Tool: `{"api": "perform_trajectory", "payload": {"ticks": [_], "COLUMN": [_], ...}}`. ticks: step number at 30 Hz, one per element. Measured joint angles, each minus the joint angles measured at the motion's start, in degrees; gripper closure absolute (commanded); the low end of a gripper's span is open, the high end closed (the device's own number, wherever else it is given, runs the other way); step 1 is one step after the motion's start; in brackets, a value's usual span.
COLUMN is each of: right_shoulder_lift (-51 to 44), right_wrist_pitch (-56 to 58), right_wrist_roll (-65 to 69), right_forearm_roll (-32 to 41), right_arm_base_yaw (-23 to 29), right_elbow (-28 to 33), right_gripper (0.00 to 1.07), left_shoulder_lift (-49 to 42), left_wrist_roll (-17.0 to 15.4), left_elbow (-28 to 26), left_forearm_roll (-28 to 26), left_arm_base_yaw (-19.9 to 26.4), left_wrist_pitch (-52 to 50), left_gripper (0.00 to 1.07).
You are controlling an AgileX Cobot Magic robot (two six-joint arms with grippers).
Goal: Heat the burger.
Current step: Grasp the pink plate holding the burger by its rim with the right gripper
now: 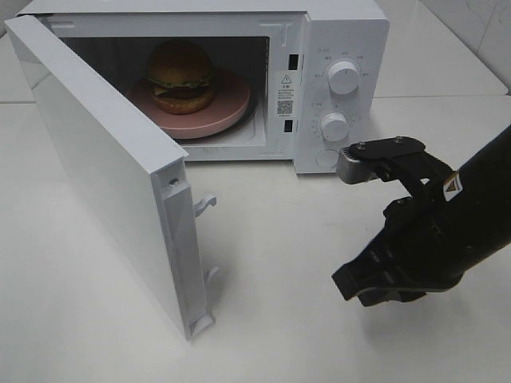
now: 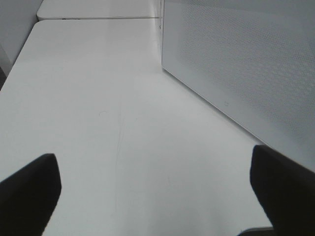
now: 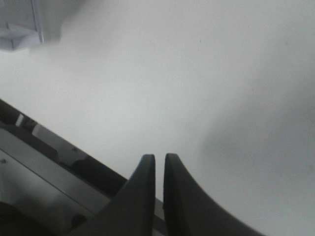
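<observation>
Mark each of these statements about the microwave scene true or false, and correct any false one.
1. The burger sits on a pink plate inside the microwave. True.
2. The door is closed. False: it stands wide open.
3. The right gripper holds the burger. False: it is shut on nothing, above the table in front of the microwave.
4. The left gripper is open, its fingers wide apart. True.
5. The microwave has two knobs on its front panel. True.
</observation>
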Motion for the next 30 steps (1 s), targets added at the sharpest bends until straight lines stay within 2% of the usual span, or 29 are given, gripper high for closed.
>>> {"api": "perform_trajectory", "payload": {"ticks": [5, 20, 30], "right_shoulder_lift": [-1.0, -5.7, -6.3], "right_wrist_pitch": [7.6, 17.9, 18.2], "right_wrist_roll": [0.0, -0.2, -11.5], "right_forearm_roll": [-4.7, -13.1, -19.8], "right_arm_base_yaw": [0.0, 0.0, 0.0], "right_elbow": [-2.7, -9.4, -11.6], "right_gripper": [0.96, 0.90, 0.63], "left_shoulder_lift": [0.0, 0.0, 0.0], "left_wrist_roll": [0.0, 0.0, 0.0], "left_elbow": [0.0, 0.0, 0.0], "left_forearm_roll": [0.0, 0.0, 0.0], "left_arm_base_yaw": [0.0, 0.0, 0.0], "left_wrist_pitch": [0.0, 0.0, -0.1], "left_gripper": [0.08, 0.08, 0.08]}}
